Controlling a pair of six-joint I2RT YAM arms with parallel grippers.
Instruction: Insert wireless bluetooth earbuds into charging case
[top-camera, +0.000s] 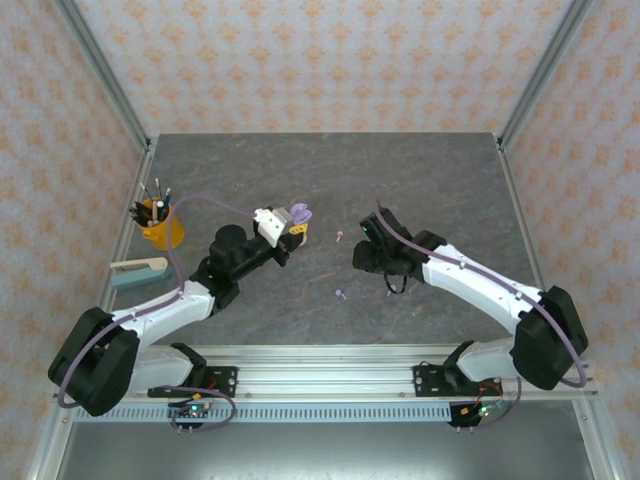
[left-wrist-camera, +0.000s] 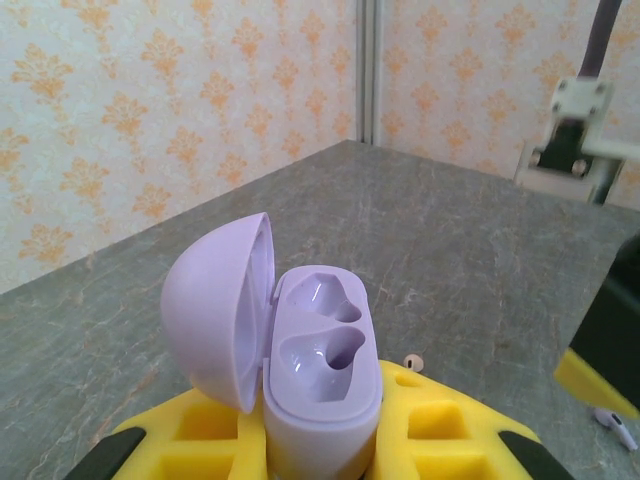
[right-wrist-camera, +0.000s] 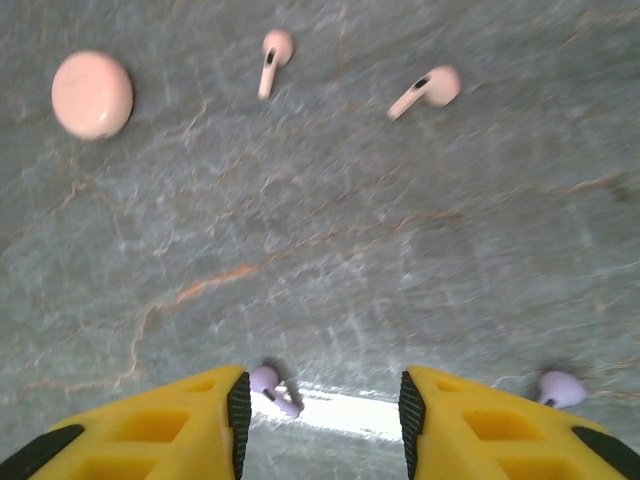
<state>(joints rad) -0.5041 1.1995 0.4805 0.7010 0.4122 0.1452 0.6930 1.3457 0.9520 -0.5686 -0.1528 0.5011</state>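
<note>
Here left claw (left-wrist-camera: 320, 445) clamps the open lilac case (left-wrist-camera: 322, 375); right claw (right-wrist-camera: 320, 420) gapes above a lilac earbud (right-wrist-camera: 268, 384)

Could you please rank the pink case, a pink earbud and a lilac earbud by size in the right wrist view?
1. pink case
2-3. pink earbud and lilac earbud: alike; nearness differs, so unranked.
</note>
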